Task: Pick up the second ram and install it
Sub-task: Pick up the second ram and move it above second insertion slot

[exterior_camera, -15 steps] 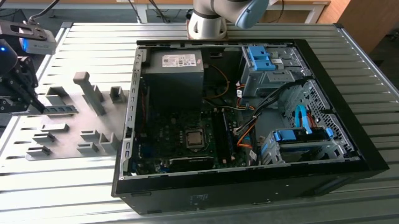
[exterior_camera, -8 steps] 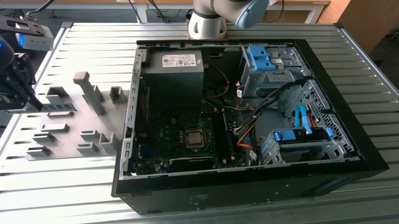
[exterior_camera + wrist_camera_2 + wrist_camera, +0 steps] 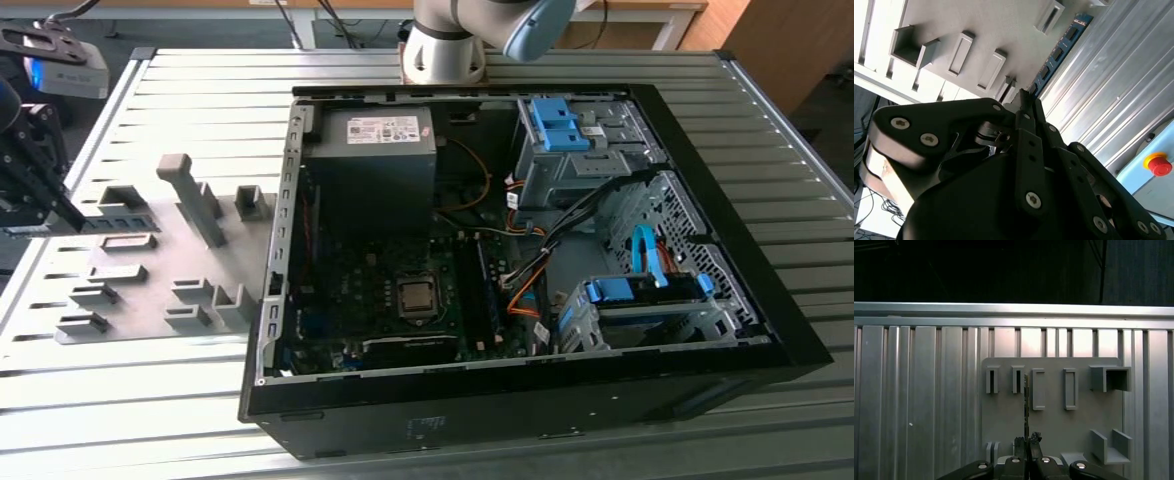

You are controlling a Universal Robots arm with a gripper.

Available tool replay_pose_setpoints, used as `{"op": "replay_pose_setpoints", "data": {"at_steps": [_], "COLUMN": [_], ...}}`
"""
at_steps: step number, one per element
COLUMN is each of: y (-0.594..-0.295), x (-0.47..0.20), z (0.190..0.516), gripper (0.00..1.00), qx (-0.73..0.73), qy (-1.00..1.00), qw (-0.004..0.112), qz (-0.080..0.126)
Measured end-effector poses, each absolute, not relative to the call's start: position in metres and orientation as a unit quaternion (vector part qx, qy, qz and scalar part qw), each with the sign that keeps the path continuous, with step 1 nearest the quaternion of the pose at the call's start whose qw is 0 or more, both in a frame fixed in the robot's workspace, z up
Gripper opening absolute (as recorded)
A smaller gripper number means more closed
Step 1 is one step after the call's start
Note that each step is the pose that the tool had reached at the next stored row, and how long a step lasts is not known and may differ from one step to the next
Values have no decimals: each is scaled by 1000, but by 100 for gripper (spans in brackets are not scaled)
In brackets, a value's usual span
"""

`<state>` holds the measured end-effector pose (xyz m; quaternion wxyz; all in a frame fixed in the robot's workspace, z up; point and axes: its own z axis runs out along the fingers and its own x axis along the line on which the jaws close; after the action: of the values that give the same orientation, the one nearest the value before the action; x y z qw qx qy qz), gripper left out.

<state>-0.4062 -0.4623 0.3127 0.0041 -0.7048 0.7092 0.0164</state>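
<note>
At the exterior view's left edge the hand (image 3: 54, 205) hangs over the grey holder plate (image 3: 147, 270), whose blocks stand parts on edge, I judge so they can be taken from above. In the second wrist view the fingers (image 3: 1026, 112) are drawn narrow around the middle of the second ram (image 3: 1058, 52), which juts out ahead of them over the plate's border with the slatted bench (image 3: 1104, 90). Gripping it by the middle probably leaves its long contact edge free for a socket. That view gives the flat blue face and its black chips. In the first wrist view the same stick is a thin dark line seen edge-on (image 3: 1026, 400), running straight out between a narrow slot (image 3: 1017, 381) and a wider one (image 3: 1038, 389), so its alignment reads clearly there. How high it sits above the plate I cannot tell. Farther right in the exterior view, the computer case (image 3: 747, 330) lies open on its side, motherboard facing up, with a dark stick (image 3: 478, 285) already seated.
</note>
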Motion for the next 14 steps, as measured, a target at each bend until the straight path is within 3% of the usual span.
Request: {"op": "replay_pose_setpoints", "data": {"at_steps": [14], "y": [-462], "x": [-406], "z": [327], "gripper": [14], "qx": [-705], "qy": [709], "qw": [4], "qz": [16]}}
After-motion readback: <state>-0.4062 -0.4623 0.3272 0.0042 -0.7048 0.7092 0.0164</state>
